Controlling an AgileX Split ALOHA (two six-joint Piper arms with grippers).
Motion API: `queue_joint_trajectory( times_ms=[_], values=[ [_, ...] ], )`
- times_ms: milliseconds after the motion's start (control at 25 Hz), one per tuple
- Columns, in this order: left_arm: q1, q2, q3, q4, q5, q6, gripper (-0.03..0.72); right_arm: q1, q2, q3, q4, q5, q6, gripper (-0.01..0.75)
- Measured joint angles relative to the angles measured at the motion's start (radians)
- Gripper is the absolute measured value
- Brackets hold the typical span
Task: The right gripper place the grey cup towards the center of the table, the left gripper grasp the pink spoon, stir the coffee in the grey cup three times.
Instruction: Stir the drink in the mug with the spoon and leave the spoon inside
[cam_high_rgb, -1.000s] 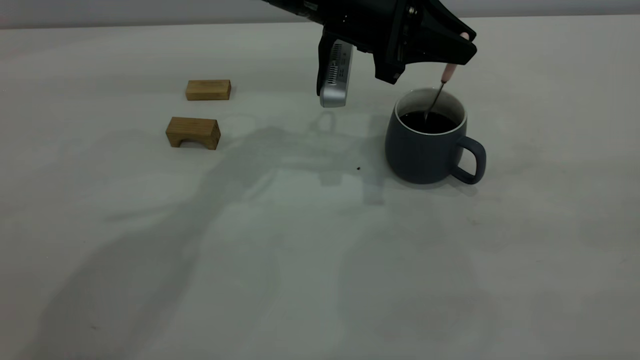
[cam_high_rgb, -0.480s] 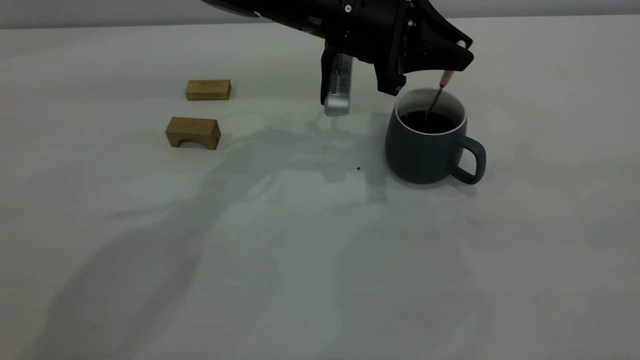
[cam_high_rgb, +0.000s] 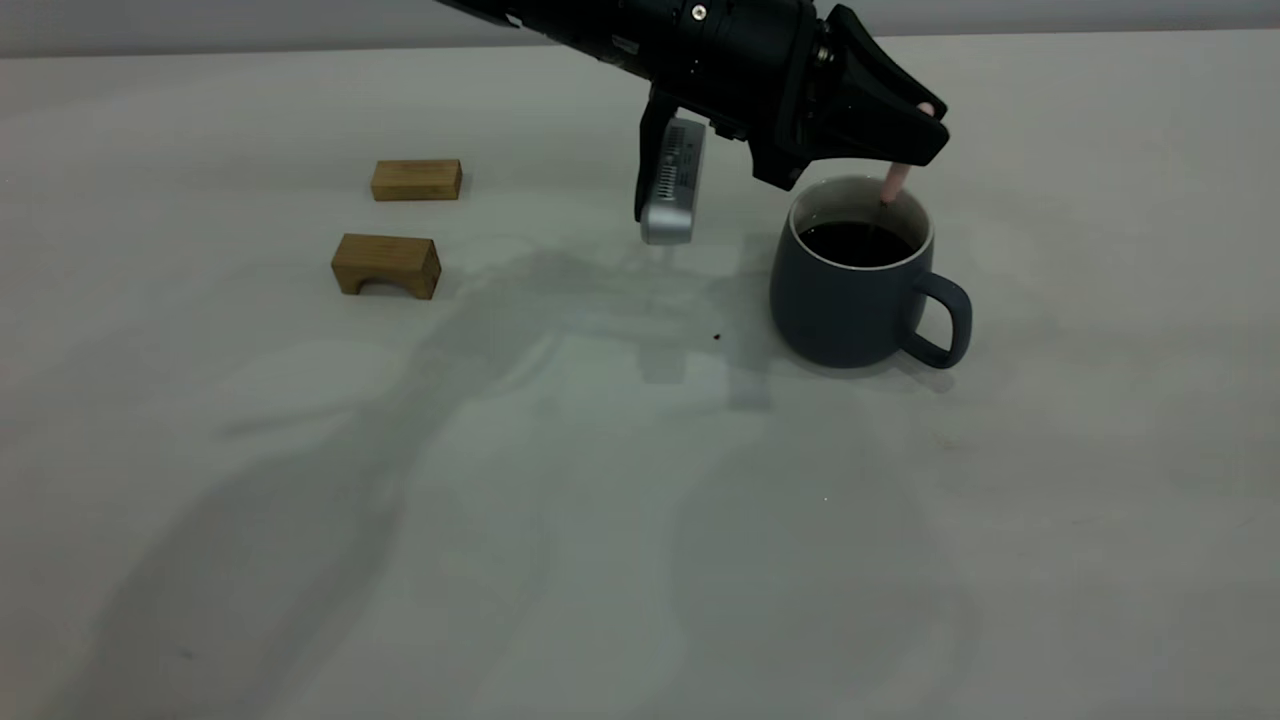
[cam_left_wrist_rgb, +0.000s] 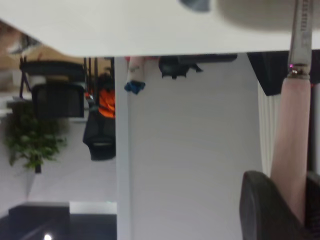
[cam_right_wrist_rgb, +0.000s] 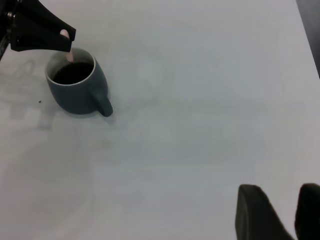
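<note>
The grey cup (cam_high_rgb: 850, 300) stands upright right of the table's (cam_high_rgb: 600, 520) middle, handle toward the right, with dark coffee (cam_high_rgb: 855, 243) inside. My left gripper (cam_high_rgb: 922, 128) hangs just over the cup's far rim, shut on the pink spoon (cam_high_rgb: 893, 182). The spoon points steeply down into the coffee and its bowl is hidden below the surface. In the left wrist view the pink handle (cam_left_wrist_rgb: 292, 145) is pinched between the dark fingers (cam_left_wrist_rgb: 265, 210). My right gripper (cam_right_wrist_rgb: 289, 212) is partly open and empty, high over bare table well away from the cup (cam_right_wrist_rgb: 75, 92).
Two tan wooden blocks lie at the left: a flat one (cam_high_rgb: 416, 180) farther back and an arched one (cam_high_rgb: 386, 265) nearer. A tiny dark speck (cam_high_rgb: 717, 336) lies left of the cup. The left arm's silver module (cam_high_rgb: 670, 185) hangs beside the cup.
The left gripper has come down. The spoon sits deeper, and its thin metal neck no longer shows above the coffee.
</note>
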Motion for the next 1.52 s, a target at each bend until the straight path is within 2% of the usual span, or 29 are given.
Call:
queue_joint_trajectory(
  times_ms=[320, 520, 680, 880, 1080, 1280, 1400, 1520],
  values=[
    [0.000, 0.001, -0.049, 0.010, -0.009, 0.109, 0.175, 0.000, 0.000, 0.000, 0.000, 0.000, 0.000, 0.237],
    [0.000, 0.022, -0.052, -0.056, 0.050, 0.112, 0.175, 0.000, 0.000, 0.000, 0.000, 0.000, 0.000, 0.237],
    [0.000, 0.031, -0.052, -0.050, 0.079, -0.004, 0.175, 0.000, 0.000, 0.000, 0.000, 0.000, 0.000, 0.237],
    [0.000, 0.023, -0.052, 0.088, 0.057, -0.158, 0.175, 0.000, 0.000, 0.000, 0.000, 0.000, 0.000, 0.237],
    [0.007, 0.008, -0.054, 0.143, 0.006, -0.099, 0.175, 0.000, 0.000, 0.000, 0.000, 0.000, 0.000, 0.237],
    [0.010, 0.014, -0.054, 0.071, 0.037, -0.023, 0.175, 0.000, 0.000, 0.000, 0.000, 0.000, 0.000, 0.237],
    [0.009, 0.030, -0.054, 0.044, 0.088, -0.067, 0.175, 0.000, 0.000, 0.000, 0.000, 0.000, 0.000, 0.237],
    [0.009, 0.032, -0.054, 0.089, 0.099, -0.165, 0.175, 0.000, 0.000, 0.000, 0.000, 0.000, 0.000, 0.237]
  ],
)
